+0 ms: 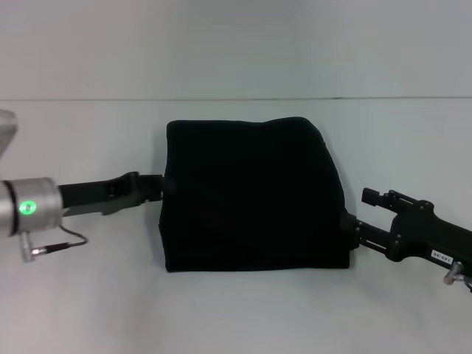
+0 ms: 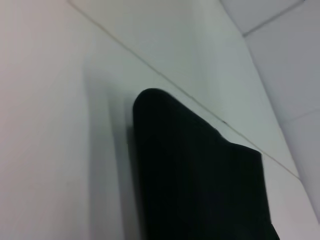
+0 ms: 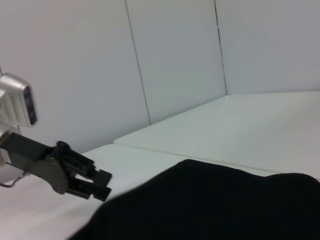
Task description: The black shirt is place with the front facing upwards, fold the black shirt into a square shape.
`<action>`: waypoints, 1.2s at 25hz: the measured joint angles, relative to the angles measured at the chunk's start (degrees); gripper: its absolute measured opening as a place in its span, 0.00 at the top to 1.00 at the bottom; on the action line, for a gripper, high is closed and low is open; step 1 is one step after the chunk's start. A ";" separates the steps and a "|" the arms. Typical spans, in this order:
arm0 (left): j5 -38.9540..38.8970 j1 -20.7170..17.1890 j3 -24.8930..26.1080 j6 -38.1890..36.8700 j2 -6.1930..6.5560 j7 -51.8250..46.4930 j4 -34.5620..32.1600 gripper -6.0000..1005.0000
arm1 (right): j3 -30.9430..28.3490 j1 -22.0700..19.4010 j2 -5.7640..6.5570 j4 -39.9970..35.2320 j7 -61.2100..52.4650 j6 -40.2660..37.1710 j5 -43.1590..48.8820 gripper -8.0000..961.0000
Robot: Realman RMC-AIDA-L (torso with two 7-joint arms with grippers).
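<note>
The black shirt (image 1: 251, 195) lies folded into a thick, roughly square bundle in the middle of the white table (image 1: 88, 295). No lettering or neck label shows. My left gripper (image 1: 161, 184) is at the bundle's left edge, about halfway up, touching it. It also shows in the right wrist view (image 3: 102, 184), right at the cloth's edge. My right gripper (image 1: 346, 227) is at the bundle's lower right edge, against the cloth. The shirt fills the lower part of the left wrist view (image 2: 200, 180) and of the right wrist view (image 3: 210, 205).
A seam in the table (image 1: 236, 99) runs behind the shirt. White wall panels (image 3: 170, 60) stand beyond the table. A thin cable (image 1: 63, 247) hangs from my left wrist.
</note>
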State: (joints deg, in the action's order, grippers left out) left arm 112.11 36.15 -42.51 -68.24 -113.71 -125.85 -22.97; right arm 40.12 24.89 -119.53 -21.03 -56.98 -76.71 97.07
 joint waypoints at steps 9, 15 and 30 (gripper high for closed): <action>-0.82 -8.40 6.14 -18.50 -2.13 34.37 -11.61 0.55 | -0.13 0.74 -0.05 -1.07 3.53 -1.58 -0.16 0.25; -0.40 -14.89 8.27 -24.53 -6.37 57.36 -12.00 0.21 | -0.14 0.35 -0.42 2.09 11.43 -2.95 -0.26 0.25; 2.11 -19.87 8.30 -24.15 -7.47 60.92 -10.19 0.04 | -0.74 -3.84 -0.16 5.04 14.51 1.96 0.06 0.25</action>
State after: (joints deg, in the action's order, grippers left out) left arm 114.23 16.28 -34.21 -92.39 -121.17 -64.93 -33.15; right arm 39.39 21.05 -119.70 -15.99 -42.47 -74.75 97.12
